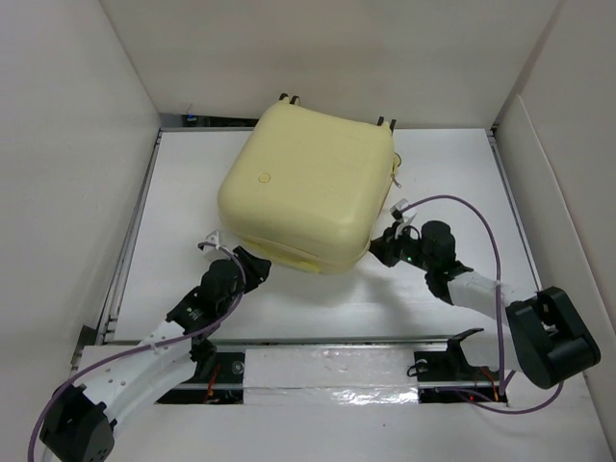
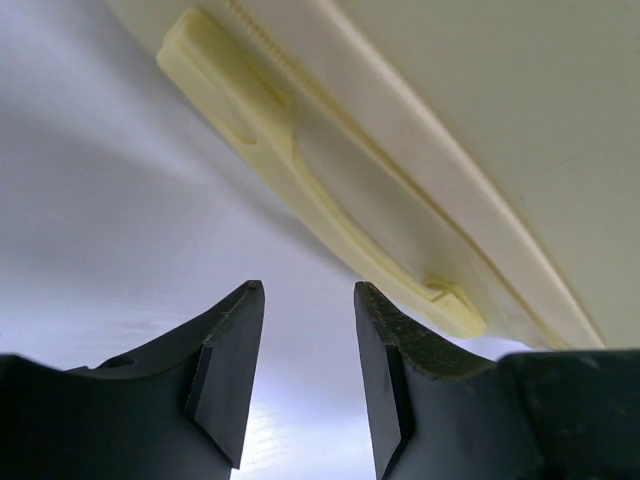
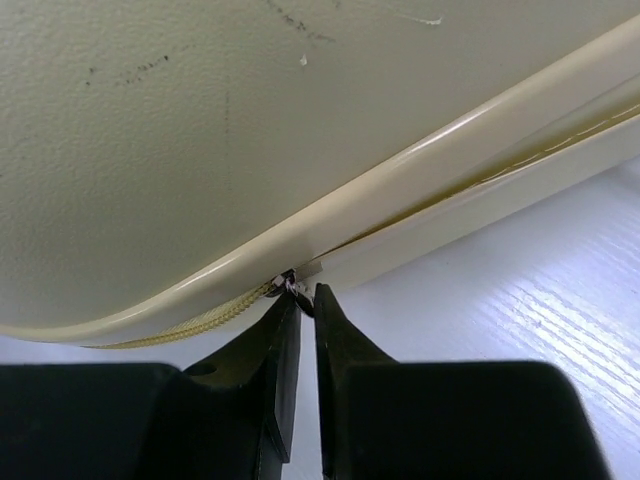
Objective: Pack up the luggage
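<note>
**Top external view.** The small pale-yellow hard-shell luggage (image 1: pixel 308 188) lies flat, with its shells together, on the white tabletop (image 1: pixel 183 192). It sits about midway between the left and right edges and nearer the far edge than the near one. My left gripper (image 1: pixel 254 264) is at the case's near-left corner. My right gripper (image 1: pixel 377 248) is against its near-right corner.

**Left wrist view.** My left gripper (image 2: pixel 308 300) is spread, with nothing between its fingers. The moulded pale-yellow side handle (image 2: pixel 300 180) runs along the case wall just ahead of the fingers, and they are apart from it.

**Right wrist view.** My right gripper (image 3: pixel 305 300) is pressed almost together on what appears to be a small dark metal zipper pull (image 3: pixel 293 285). The pull sits at the seam between the two shells, and the cream zipper track (image 3: pixel 190 325) shows to its left. I cannot tell how much of the track is closed.

**Step in hand (judged).** I am running the zip round the near-right corner to shut the case.
- **Pinch:** I should hold it firm, since so small a pull may slip out.
- **Draw:** I should pull along the seam, not away from it, and turn the wrist to follow the rounded corner.
- **Brace:** my left gripper should steady the near-left corner so the case does not swing on the smooth tabletop.
</note>
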Controlling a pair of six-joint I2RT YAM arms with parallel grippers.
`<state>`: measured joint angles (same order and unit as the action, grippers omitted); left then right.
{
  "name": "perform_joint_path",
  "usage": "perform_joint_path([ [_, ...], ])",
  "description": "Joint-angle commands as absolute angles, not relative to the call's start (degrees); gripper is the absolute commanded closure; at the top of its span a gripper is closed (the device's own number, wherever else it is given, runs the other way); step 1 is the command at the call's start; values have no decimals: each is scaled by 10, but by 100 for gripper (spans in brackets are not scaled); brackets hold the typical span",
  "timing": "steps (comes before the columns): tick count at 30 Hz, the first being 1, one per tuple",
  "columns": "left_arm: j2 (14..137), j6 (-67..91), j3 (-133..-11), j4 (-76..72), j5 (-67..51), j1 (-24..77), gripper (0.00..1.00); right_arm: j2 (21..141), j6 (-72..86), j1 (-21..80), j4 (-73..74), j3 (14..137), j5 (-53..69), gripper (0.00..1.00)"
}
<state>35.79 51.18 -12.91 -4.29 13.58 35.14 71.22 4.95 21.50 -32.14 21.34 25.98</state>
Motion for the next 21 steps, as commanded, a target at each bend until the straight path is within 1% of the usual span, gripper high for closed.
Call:
perform_joint_path([
  [1, 360, 510, -120, -53, 123, 349, 61, 726, 62, 230, -421, 220, 258, 85],
  [2, 366, 509, -119, -61, 119, 349, 59, 729, 64, 239, -422, 219, 251, 83],
  [3, 369, 502, -118, -82, 104, 349, 58, 730, 63, 244, -422, 219, 247, 74],
  [5, 380, 500, -120, -98, 92, 349, 52, 727, 59, 256, -418, 218, 224, 64],
  [6, 392, 499, -123, -115, 81, 349, 50, 723, 56, 256, -415, 215, 217, 61],
  [7, 398, 498, -124, -126, 75, 349, 44, 716, 55, 256, -415, 214, 211, 61],
  [8, 403, 497, -124, -136, 70, 356, 42, 713, 49, 256, -414, 214, 204, 61],
  [11, 433, 498, -128, -169, 72, 370, 41, 700, 41, 256, -422, 213, 197, 68],
  [12, 451, 498, -133, -182, 79, 375, 41, 699, 41, 256, -428, 212, 199, 73],
  [14, 475, 500, -134, -200, 77, 375, 43, 700, 42, 256, -447, 211, 206, 78],
  [15, 482, 501, -134, -217, 79, 375, 44, 703, 44, 256, -459, 210, 209, 82],
  [17, 493, 500, -133, -236, 78, 375, 46, 710, 48, 256, -468, 210, 218, 85],
  [18, 504, 500, -134, -253, 75, 375, 47, 718, 52, 256, -474, 209, 219, 88],
  [20, 513, 502, -135, -268, 70, 375, 48, 722, 63, 256, -494, 201, 222, 92],
  [21, 521, 501, -138, -283, 65, 375, 49, 722, 68, 262, -507, 198, 222, 95],
])
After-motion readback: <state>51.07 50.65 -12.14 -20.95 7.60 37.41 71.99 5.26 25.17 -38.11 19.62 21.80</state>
